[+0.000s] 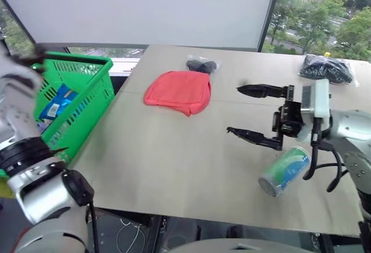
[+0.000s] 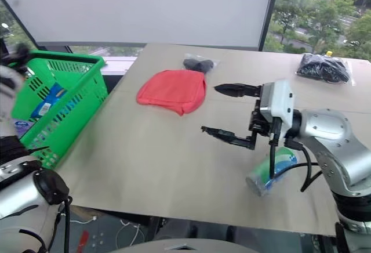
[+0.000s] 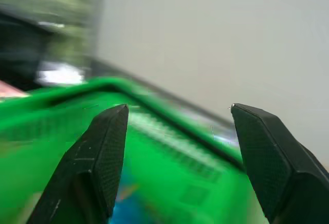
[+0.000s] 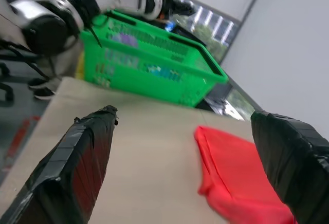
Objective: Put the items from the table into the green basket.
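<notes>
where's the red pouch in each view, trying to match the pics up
Left eye view: red pouch lies on the table, centre, toward the far edge.
Right eye view: red pouch, same spot, slightly further left in the picture.
Left wrist view: no clear sight of it.
Right wrist view: red pouch between the right hand's fingers.
Shared landmark: the green basket, off the table's left edge.

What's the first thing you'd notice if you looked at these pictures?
The bright green basket at the table's left edge, with packets already inside. Next, the red pouch lying flat mid-table. Then the right gripper, jaws wide open, hovering well above and to one side of a green-and-blue can lying on its side.
</notes>
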